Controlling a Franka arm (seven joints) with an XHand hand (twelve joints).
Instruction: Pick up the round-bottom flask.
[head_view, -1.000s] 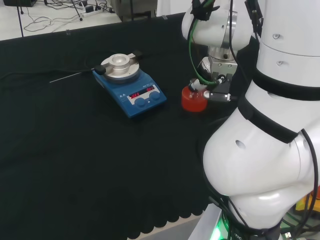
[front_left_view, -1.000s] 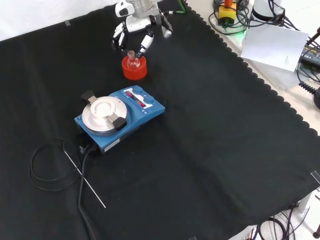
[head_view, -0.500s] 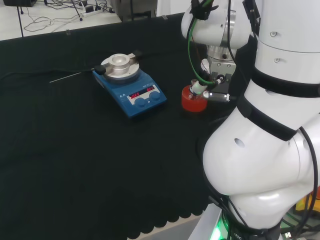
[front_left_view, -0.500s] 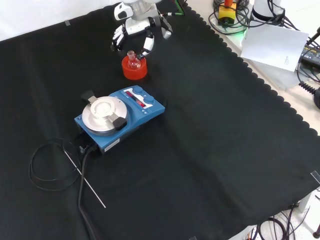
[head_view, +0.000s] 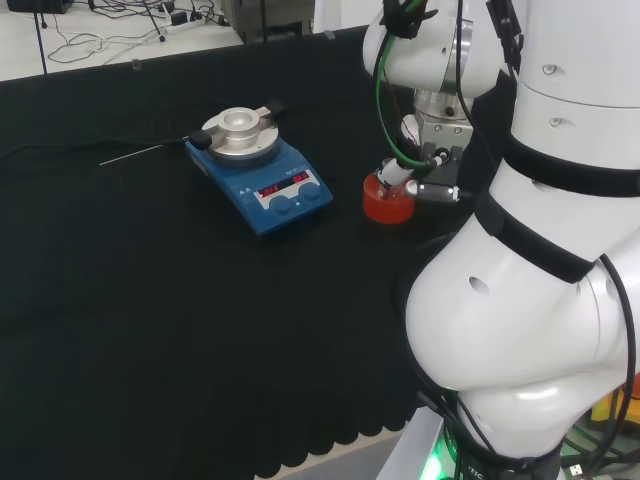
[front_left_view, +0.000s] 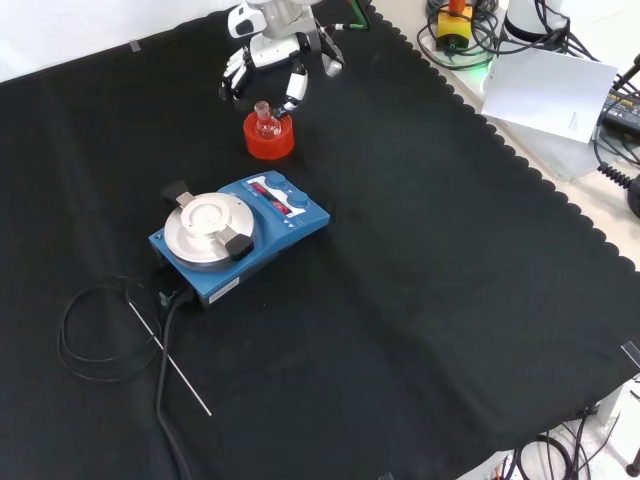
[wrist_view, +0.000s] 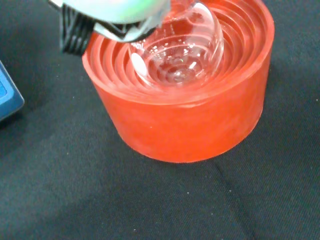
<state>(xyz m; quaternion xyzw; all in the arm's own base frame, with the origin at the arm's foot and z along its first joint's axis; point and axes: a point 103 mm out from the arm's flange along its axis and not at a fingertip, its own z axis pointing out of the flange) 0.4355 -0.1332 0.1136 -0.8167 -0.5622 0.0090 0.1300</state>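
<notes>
The round-bottom flask (front_left_view: 264, 114) is small and of clear glass. It stands neck up in a red ribbed stand (front_left_view: 270, 140) at the far side of the cloth in the front view. The hand (front_left_view: 266, 50) hangs just above and behind it, open, with fingers (front_left_view: 294, 92) spread down on either side of the neck. The head view shows the flask (head_view: 396, 173) in the stand (head_view: 386, 204), close against the hand (head_view: 434, 188) by the white arm links. In the wrist view, the flask's bulb (wrist_view: 186, 46) rests in the stand (wrist_view: 190, 120), with a fingertip (wrist_view: 102, 14) right beside the glass.
A blue hotplate stirrer (front_left_view: 238, 233) with a round metal top stands just in front of the stand in the front view. Its cable (front_left_view: 88, 335) and a thin metal rod (front_left_view: 170, 362) lie nearer. Paper (front_left_view: 545, 92) and cables sit beyond the cloth's right edge.
The hand has hardly moved and stays spread over the flask. Flask and stand have not moved.
</notes>
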